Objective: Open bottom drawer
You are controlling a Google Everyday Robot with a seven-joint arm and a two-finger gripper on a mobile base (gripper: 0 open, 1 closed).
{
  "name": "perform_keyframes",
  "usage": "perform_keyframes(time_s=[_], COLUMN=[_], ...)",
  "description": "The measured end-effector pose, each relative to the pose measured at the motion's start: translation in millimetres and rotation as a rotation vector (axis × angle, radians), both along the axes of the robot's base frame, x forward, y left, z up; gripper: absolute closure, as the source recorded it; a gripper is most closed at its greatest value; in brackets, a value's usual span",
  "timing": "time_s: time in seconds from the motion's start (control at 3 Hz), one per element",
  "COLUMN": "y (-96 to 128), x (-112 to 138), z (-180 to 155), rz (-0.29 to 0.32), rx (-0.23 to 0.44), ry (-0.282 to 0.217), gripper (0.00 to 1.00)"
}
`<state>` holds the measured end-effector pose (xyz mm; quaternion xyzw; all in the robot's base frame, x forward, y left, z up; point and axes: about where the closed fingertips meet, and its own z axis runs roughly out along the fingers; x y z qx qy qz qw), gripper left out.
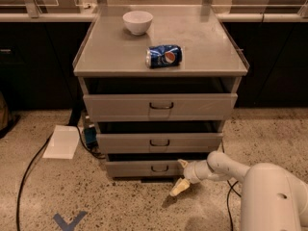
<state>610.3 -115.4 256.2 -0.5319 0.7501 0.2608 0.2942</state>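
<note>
We're on the reach-in step, our gripper (182, 176) low and right of centre, fingers spread and empty, just beside the bottom drawer (137, 169) at lower centre, so next we likely need to close on its pull (159, 168) and draw back.

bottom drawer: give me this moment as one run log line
step: reach | pincer: open, low by bottom drawer front, right of its handle | handle: not gripped
</note>
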Motion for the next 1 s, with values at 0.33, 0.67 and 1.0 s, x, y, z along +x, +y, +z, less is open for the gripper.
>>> perform_keyframes(time_s=[0.33,0.67,1.0], y=[-5.2,-5.7,-2.6], x=[20.2,33.6,52.9], z=[-11.2,-29.5,-51.3], rz=[-0.004,-0.003,-0.001], rx=[-0.007,0.003,0.008], ry=[-0.003,0.017,0.042], gripper=[0.00,0.00,0.00])
